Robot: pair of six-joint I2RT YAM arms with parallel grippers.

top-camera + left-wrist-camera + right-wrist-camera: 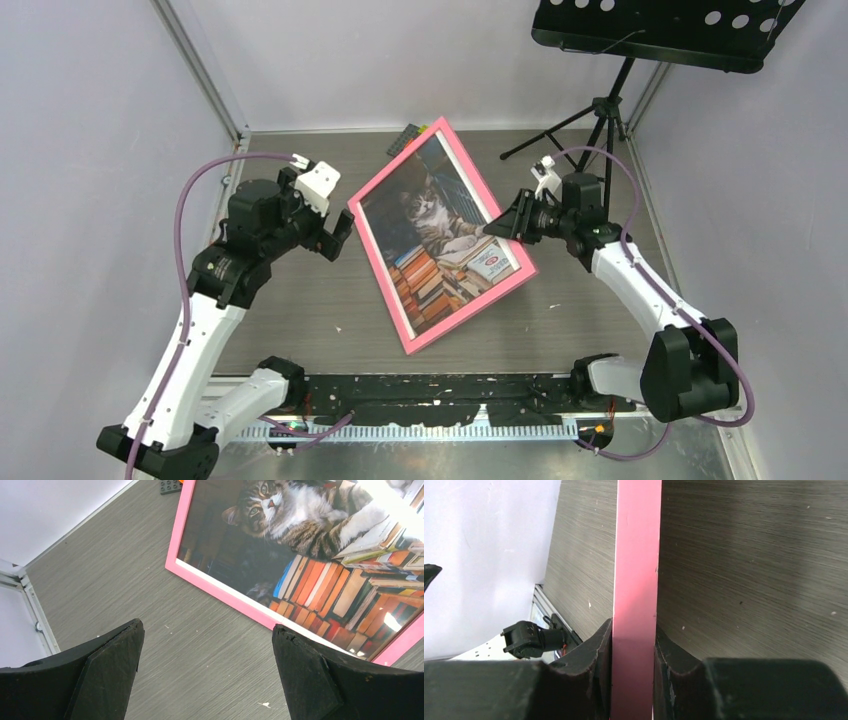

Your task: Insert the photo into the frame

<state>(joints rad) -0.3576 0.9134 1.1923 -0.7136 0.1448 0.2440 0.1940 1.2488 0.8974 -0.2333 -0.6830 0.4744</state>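
photo (440,235), a glossy rectangular print of a grey-and-white cat lying on stacks of orange and blue books, lies inside the frame (380,277) at the middle of the table (300,310), turned at an angle to it. nearest, along the table's front edge, runs a rough black strip (440,390) with the two arm bases on it and purple cables looping off to the sides. the tabletop is matt grey with a fine wood-like grain and a few pale specks.

the frame is a thin, flat, salmon-pink rectangle. a narrow white margin of the print shows just inside its left rail. the left gripper (338,236) hangs just beside that left rail, not touching it, its blunt black fingers spread wide over bare table. across the picture, the right gripper (497,226) is closed narrow on the frame's right rail. the right wrist view shows the smooth pink edge pinched between both dark pads. that side looks tipped up off the table.

farther back, a small dark studded plate (405,138) lies just beyond the frame's far corner. behind the right arm stands a black music stand (660,30), its perforated metal desk overhanging the far right corner on a thin tripod.
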